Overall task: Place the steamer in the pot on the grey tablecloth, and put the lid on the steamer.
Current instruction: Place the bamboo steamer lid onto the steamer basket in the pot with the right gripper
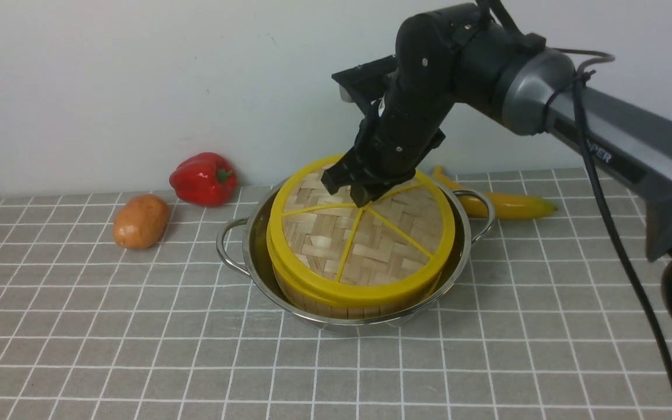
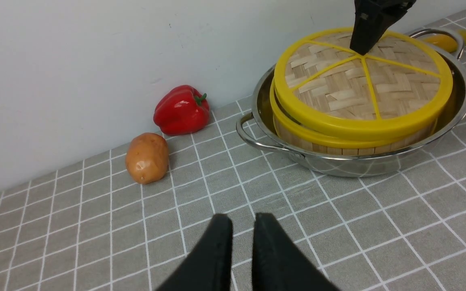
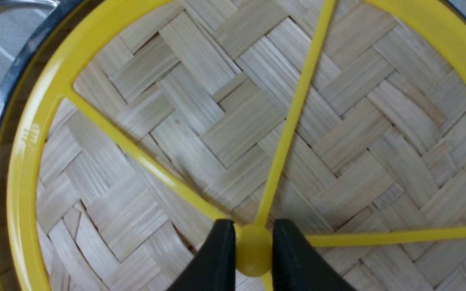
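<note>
The shiny steel pot (image 1: pixel 252 256) stands on the grey tablecloth (image 1: pixel 137 350) with the bamboo steamer (image 1: pixel 312 300) inside it. The woven lid (image 1: pixel 371 239) with yellow spokes lies on top of the steamer, its rim a little offset from the steamer's rim (image 2: pixel 293 131). My right gripper (image 3: pixel 253 242) reaches down from above and is shut on the lid's yellow centre knob (image 3: pixel 253 252). In the left wrist view my left gripper (image 2: pixel 243 226) hovers high over bare cloth, well short of the pot, its fingers nearly together with nothing between them.
A red bell pepper (image 1: pixel 203 178) and a potato (image 1: pixel 140 220) lie left of the pot near the white wall. A banana (image 1: pixel 505 204) lies behind the pot's right handle (image 1: pixel 482 204). The right arm stretches across the upper right.
</note>
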